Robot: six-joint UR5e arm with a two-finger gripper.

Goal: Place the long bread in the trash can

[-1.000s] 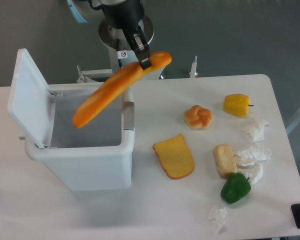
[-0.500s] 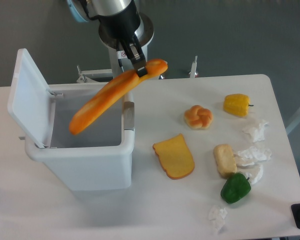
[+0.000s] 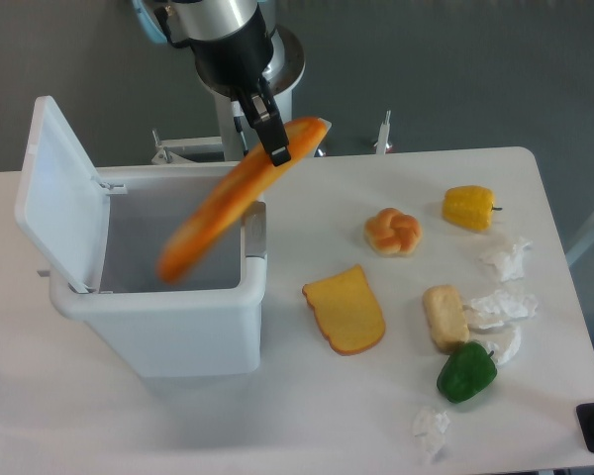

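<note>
Pincer hangs above the back right corner of the trash can. Its dark fingers sit on the long bread near the bread's upper right end, but the bread is motion-blurred, so whether the fingers clamp it or have just let go cannot be told.

Long bread is in the air, touching nothing but the pincer, if that. Long axis runs diagonally: high end up-right beside the pincer, low end down-left. Nearly the whole length extends down-left from the grip point. The low end lies over the open mouth of the bin, near the middle of its front inner wall; the upper part crosses the right rim by the grey latch.

Lid stands open on the left, clear of the bread.

Judgement: release stage, bread not yet inside. The risk is the high end, which sits outside the rim line; a steeper tilt favours a clean drop.

Elsewhere on the counter: toast slice, knotted roll.
</note>
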